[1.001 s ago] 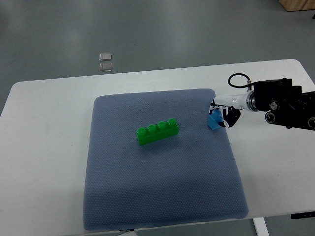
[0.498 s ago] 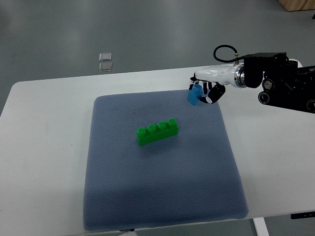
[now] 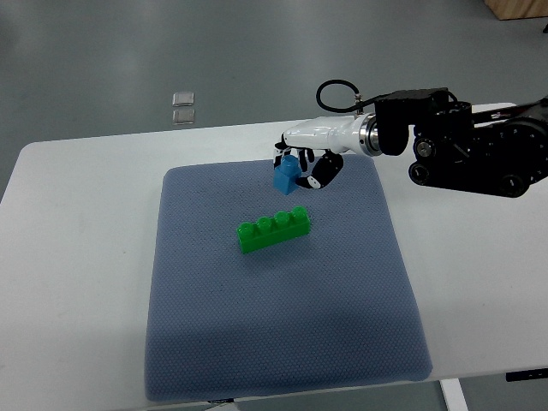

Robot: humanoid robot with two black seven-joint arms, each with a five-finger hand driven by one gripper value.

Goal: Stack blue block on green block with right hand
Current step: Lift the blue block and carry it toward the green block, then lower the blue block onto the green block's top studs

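A long green block [image 3: 274,229] with four studs lies on the blue-grey mat [image 3: 274,342], slightly left of the mat's middle. My right hand [image 3: 300,168], white with black finger joints, reaches in from the right edge and is shut on a small blue block [image 3: 285,175]. The blue block hangs in the air above the mat's far part, just beyond and slightly right of the green block, apart from it. The left arm does not show.
The mat covers the middle of a white table [image 3: 68,257]. My right forearm's black housing [image 3: 467,154] with a looped cable sits over the table's far right. Two small clear squares [image 3: 183,107] lie on the grey floor beyond the table.
My right hand has carried the blue block up off the mat's right edge and leftward, from the mat's right side to a spot above its far part near the green block.
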